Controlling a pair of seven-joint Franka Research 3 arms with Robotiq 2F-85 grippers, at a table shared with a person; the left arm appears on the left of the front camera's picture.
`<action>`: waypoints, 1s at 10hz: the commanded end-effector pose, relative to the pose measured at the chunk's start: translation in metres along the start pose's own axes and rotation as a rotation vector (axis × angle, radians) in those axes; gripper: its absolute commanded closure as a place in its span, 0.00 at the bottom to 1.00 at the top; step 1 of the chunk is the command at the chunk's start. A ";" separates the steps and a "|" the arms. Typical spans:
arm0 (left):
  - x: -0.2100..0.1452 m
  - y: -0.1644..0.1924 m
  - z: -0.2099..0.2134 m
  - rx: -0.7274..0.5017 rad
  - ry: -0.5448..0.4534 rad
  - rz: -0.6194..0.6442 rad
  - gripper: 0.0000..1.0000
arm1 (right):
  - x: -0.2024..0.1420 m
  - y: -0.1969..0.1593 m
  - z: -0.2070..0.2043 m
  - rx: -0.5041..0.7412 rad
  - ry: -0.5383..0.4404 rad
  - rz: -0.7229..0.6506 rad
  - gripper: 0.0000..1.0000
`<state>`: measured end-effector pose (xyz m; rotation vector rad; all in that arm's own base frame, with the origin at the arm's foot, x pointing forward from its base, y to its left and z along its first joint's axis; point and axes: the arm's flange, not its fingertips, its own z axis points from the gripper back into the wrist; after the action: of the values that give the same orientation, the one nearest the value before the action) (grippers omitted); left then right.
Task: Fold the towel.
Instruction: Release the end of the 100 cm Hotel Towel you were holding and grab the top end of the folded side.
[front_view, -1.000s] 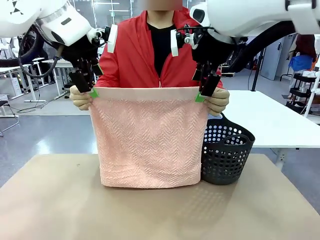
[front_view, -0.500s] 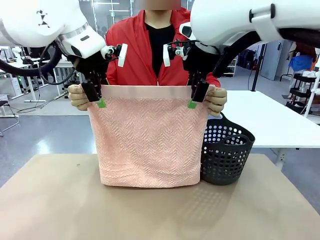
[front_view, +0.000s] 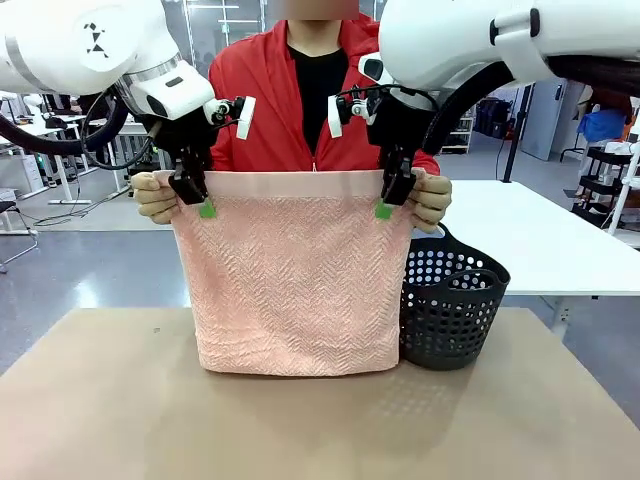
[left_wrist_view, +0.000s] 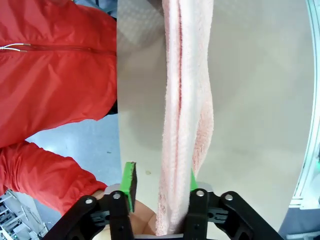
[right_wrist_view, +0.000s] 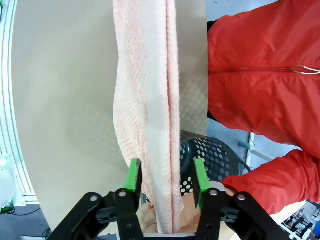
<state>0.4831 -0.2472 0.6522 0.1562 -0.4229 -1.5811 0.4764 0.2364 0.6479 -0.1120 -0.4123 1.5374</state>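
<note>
Towel (front_view: 290, 290) edge sits inside left gripper (left_wrist_view: 161, 172) and right gripper (right_wrist_view: 166, 162), seemingly unclamped

I read the towel (front_view: 295, 280) as salmon-pink terry cloth: matt, nubby, herringbone weave. The band (front_view: 295, 183) along its top edge is smooth and flat-woven. In my left wrist view the hanging edge looks fuzzy, with looped pile. Basket (front_view: 455, 320): black perforated plastic, slight sheen. Tabletop (front_view: 100, 400): tan, matt, board-like. Person's jacket (front_view: 265, 110): smooth red fabric. Arm shells (front_view: 70, 40): glossy white plastic.
</note>
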 end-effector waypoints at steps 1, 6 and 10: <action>-0.002 -0.002 0.005 -0.020 -0.003 0.008 0.96 | -0.001 0.002 0.000 0.004 0.014 0.006 1.00; -0.004 -0.007 0.007 -0.021 0.008 0.006 1.00 | -0.001 0.003 0.002 0.001 0.012 -0.001 1.00; 0.001 -0.003 0.003 -0.008 0.004 -0.004 0.98 | 0.000 0.000 0.000 0.002 0.001 0.000 1.00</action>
<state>0.4788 -0.2492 0.6518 0.1502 -0.4081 -1.5886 0.4758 0.2373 0.6470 -0.1068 -0.4082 1.5385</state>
